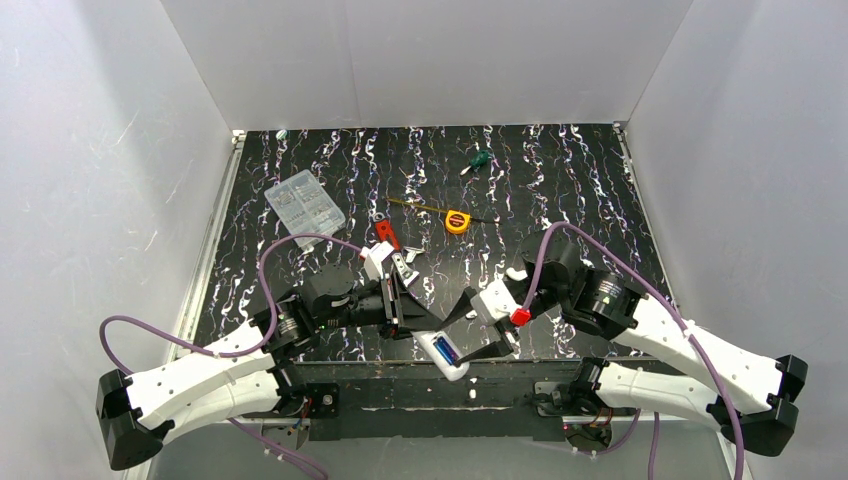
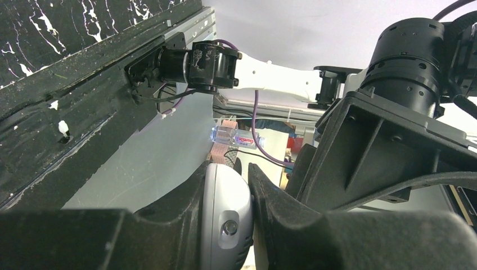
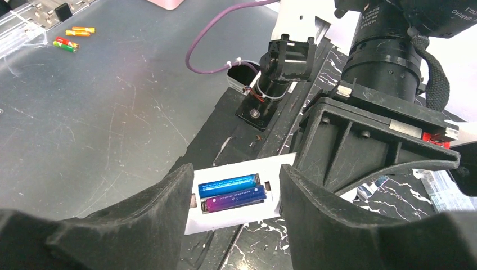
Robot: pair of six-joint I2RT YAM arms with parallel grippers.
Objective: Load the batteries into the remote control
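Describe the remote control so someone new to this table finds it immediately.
Look midway along the near edge of the table. The remote control is the small white oblong there; only it shows a blue and a purple battery side by side in its open back.

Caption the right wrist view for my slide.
Two batteries sit side by side in the open bay of the white remote, between the right arm's spread fingers.
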